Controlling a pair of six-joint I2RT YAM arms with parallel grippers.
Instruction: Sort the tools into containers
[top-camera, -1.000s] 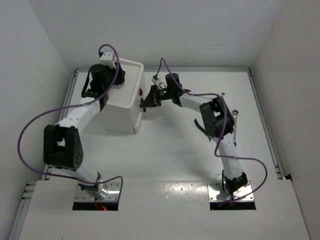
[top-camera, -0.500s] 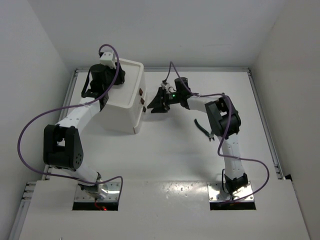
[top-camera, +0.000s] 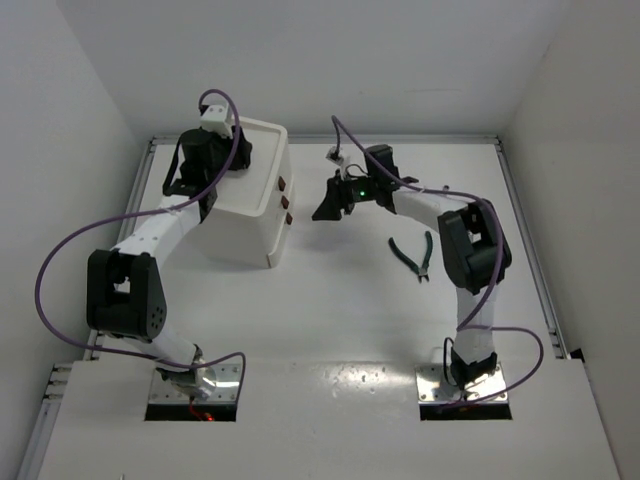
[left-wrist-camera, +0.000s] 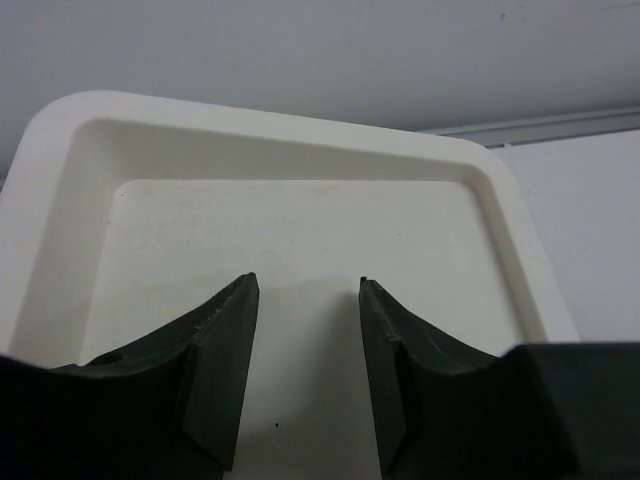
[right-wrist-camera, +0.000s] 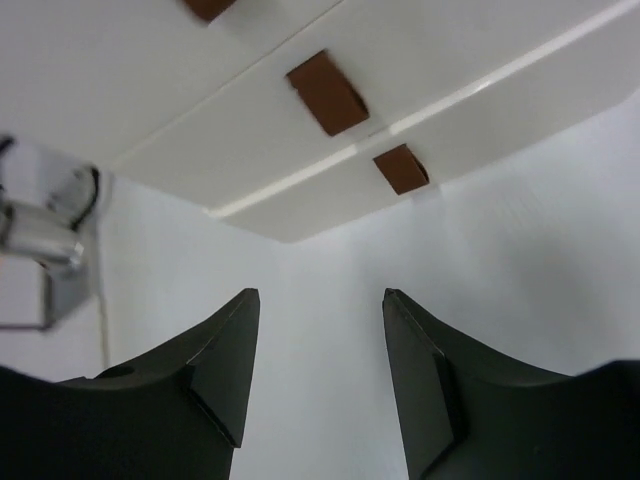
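The white plastic box (top-camera: 240, 215) stands at the far left of the white tabletop (top-camera: 340, 300). Its recessed tray top (left-wrist-camera: 270, 110) shows nothing lying in it. The left hand (left-wrist-camera: 305, 290) hangs just above that tray, its fingers moderately apart with nothing between them. The right hand (right-wrist-camera: 320, 300) is just beside the box's front, likewise open to a middling width and carrying nothing, and faces the shallow white drawers (right-wrist-camera: 450, 50) with their small dark brown knobs (right-wrist-camera: 327, 92). The drawer fronts look flush and shut, so whether any tool is inside cannot be told. The dark green-handled pliers (top-camera: 413, 253) lie loose on the tabletop to the right, well apart from the box and from both hands. Other metal tools lie at the right of the tabletop, mostly hidden behind the right arm. By my reading, the pliers at least are unsorted, a drawer would need opening first, and most of the work remains.
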